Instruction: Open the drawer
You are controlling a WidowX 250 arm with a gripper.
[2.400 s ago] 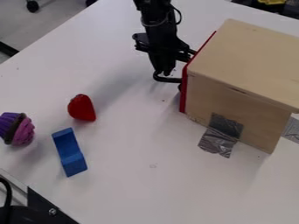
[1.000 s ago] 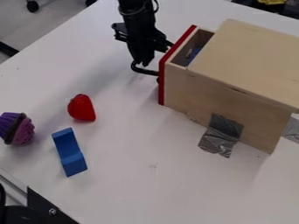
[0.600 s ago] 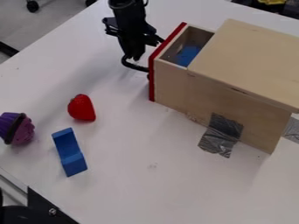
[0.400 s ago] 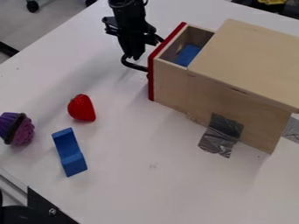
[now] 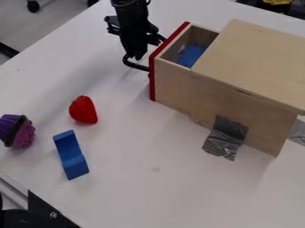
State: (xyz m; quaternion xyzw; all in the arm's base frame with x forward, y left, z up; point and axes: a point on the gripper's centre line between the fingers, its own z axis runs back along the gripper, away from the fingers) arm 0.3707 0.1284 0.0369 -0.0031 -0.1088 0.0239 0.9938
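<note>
The black gripper (image 5: 137, 56) hangs down near the top of the view, left of centre, at the end of a black robot arm (image 5: 130, 15) that enters from the top edge. Its jaws are nearly closed. Its tip is at the curved black handle (image 5: 134, 66) of a wooden drawer (image 5: 171, 87), between the bend of the handle and the drawer's red front panel (image 5: 152, 79).

The drawer is partly open, drawn out toward the left from a pale wooden box (image 5: 256, 58) that fills much of the right side. Through the drawer's open top, a blue object (image 5: 191, 55) lies inside, close to the box's lid edge. Silver-grey tape (image 5: 228, 133) runs from the lower side of the box onto the white table (image 5: 149, 191); another piece of tape (image 5: 298, 132) shows at the right edge.

Well apart from the drawer, toward the lower left, three toys are on the table. A red strawberry (image 5: 83, 110) is nearest the handle. Just below it lies a blue block (image 5: 71, 156) with a hollow in its middle. At the far left is a cupcake (image 5: 19, 132), purple and pink with a dark band between, tilted on its side.
</note>
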